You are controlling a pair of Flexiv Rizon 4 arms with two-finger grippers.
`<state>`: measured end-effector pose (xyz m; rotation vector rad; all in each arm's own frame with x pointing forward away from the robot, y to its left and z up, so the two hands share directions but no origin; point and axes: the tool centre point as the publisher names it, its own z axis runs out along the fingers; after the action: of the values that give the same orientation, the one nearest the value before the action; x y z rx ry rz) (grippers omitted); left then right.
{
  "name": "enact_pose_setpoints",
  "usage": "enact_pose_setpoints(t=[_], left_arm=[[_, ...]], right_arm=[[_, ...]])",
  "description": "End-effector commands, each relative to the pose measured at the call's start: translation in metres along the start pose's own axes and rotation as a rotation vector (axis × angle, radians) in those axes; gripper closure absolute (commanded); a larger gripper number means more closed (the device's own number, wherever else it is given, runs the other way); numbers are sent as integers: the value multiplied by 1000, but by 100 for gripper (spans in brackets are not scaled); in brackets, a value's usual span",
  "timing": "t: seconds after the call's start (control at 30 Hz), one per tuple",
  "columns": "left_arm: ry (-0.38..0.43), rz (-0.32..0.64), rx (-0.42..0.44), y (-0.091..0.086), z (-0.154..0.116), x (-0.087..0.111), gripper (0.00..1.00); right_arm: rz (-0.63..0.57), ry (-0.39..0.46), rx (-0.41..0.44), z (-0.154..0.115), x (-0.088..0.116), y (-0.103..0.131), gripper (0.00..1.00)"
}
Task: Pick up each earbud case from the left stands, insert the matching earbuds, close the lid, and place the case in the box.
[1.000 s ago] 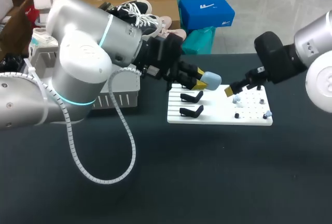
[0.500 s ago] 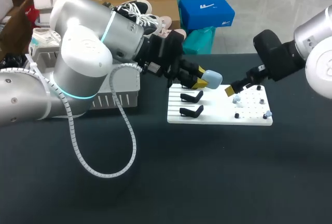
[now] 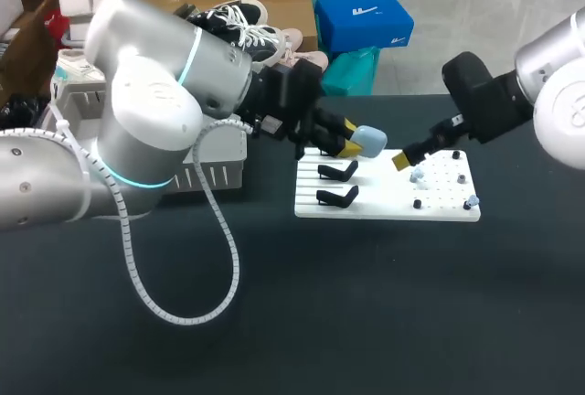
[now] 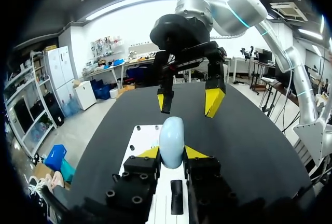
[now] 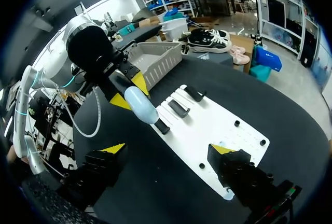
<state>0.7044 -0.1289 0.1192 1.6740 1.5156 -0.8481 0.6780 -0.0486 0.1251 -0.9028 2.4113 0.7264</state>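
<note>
**L hand has the case over the board; R hand wide open**

L hand (image 4: 171, 153) is clamped on the pale-blue earbud case (image 3: 370, 140), one yellow tip on each side, w/ the case poking out past the tips. The case hangs above the white board (image 3: 384, 205), over its back corner at the stand end, clear of the surface. Three black stands (image 3: 338, 172) sit on that same end of the board.

R hand (image 5: 167, 149) hovers over the board's other, pegged end. Its fingers are spread wide w/ nothing gripped, pointing toward the case. In head view one R tip is just beside a pale earbud (image 3: 416, 175) on the board. A second earbud sits at the board's front corner on that end, w/ a small dark piece (image 3: 418, 203) btwn them. The grey slatted box (image 3: 219, 153) stands on the desk (image 3: 366, 304) just past the board's stand end, partly hidden by the L arm.
</note>
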Motion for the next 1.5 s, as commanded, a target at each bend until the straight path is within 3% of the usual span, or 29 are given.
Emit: enact_pose_setpoints(t=[0.03, 0.6, 1.0, 1.27, 1.5], left_arm=[[5, 0, -6, -2, 4, -2, 100], [8, 9, 19, -11, 6, -3, 100], [9, -5, 21, -16, 7, 2, 100], [-144, -35, -116, -3, -5, -3, 100], [-272, -24, -168, 4, -12, -12, 100]], right_arm=[[-14, 11, -20, 11, -11, -2, 0], [-28, 5, -29, 16, -21, -6, 0], [-49, -24, -9, 6, -29, -2, 0], [2, -26, 91, -24, -4, -14, 0], [36, -5, 167, -41, 27, -27, 0]])
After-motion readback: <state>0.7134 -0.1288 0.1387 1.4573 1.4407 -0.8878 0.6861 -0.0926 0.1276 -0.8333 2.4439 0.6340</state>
